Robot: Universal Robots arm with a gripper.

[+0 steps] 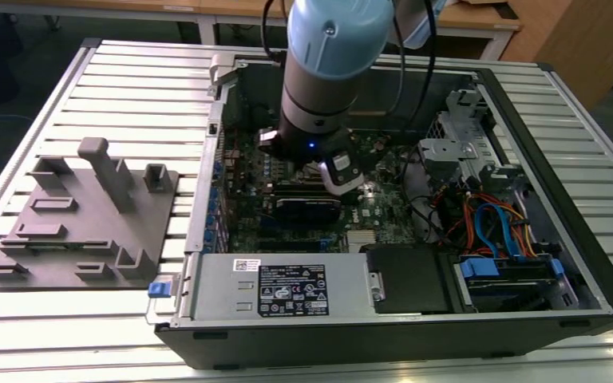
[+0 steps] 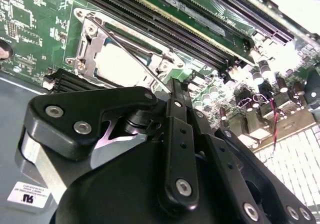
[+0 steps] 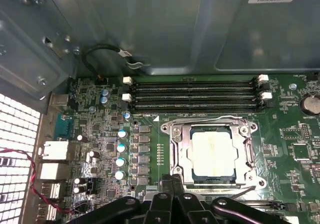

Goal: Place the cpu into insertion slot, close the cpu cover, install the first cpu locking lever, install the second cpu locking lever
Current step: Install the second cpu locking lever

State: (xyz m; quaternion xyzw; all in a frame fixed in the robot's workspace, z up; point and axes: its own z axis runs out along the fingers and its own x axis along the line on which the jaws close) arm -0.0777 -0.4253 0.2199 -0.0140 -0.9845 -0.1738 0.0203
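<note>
1. The small flat square cpu with its dull silver top point(image 3: 212, 154) already lies in the square, metal-rimmed insertion slot point(image 3: 176, 151) on the green motherboard point(image 3: 150, 98). The thin silvery cpu cover frame point(image 3: 248, 156) is folded down around it, so the chip shows through the large cut-out.

2. The black gripper point(image 3: 172, 184) sits low at the socket's edge, by the corner where a thin wire locking lever point(image 2: 125, 51) runs along the frame. Judging by that position, the work in hand is on a lever rather than on the chip.

3. The fingers point(image 2: 177, 91) stand close together, narrow at the tip. Whether they pinch the lever wire I cannot tell, since their ends are partly hidden.

4. The first wrist view looks straight down on the socket and shows the chip seated square, plus the long black memory slots point(image 3: 195, 96) beside it.

5. The second wrist view, looking along the gripper body, shows the lever wire crossing the frame obliquely.

6. The exterior view gives the setting: the open black computer case point(image 1: 562, 159) lying on a slatted metal table point(image 1: 125, 80), the arm point(image 1: 328, 72) reaching down into it, and a grey fixture block point(image 1: 83, 215) on the exterior view's left.
</note>
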